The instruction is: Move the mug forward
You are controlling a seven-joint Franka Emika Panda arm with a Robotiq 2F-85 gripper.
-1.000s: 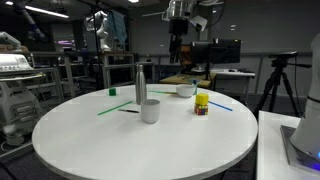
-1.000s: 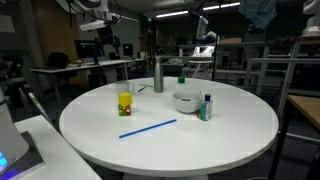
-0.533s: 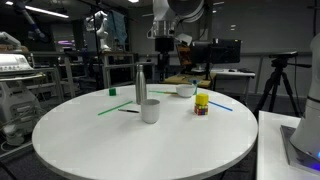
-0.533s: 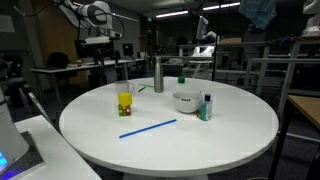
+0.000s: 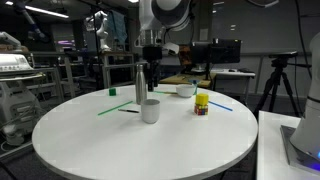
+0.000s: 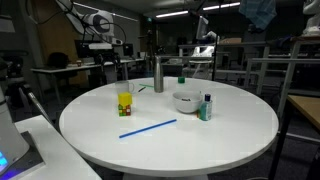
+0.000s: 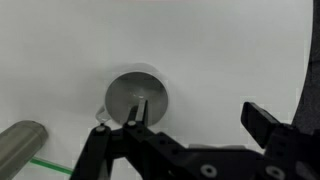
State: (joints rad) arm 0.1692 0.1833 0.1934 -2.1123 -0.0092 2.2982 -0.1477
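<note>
The white mug (image 5: 150, 110) stands on the round white table (image 5: 120, 145), just in front of the tall steel bottle (image 5: 140, 86). My gripper (image 5: 150, 72) hangs open and empty in the air straight above the mug. In the wrist view the mug (image 7: 137, 98) shows from above, its inside grey. One fingertip of the gripper (image 7: 200, 112) lies over the mug's opening and the other is far off to the right. The bottle (image 7: 24, 137) lies at the lower left of that view. I can make out the mug in the exterior view that shows the blue stick.
A low white bowl (image 5: 186, 90) and a yellow object (image 5: 202, 104) stand behind and right of the mug. A green stick (image 5: 109, 110) and a blue stick (image 5: 222, 104) lie on the table. An exterior view shows the bottle (image 6: 158, 75), bowl (image 6: 185, 101), yellow object (image 6: 125, 100) and blue stick (image 6: 148, 128).
My arm has swung left from above the back of the table and come down over the mug. Nothing on the table has moved.
</note>
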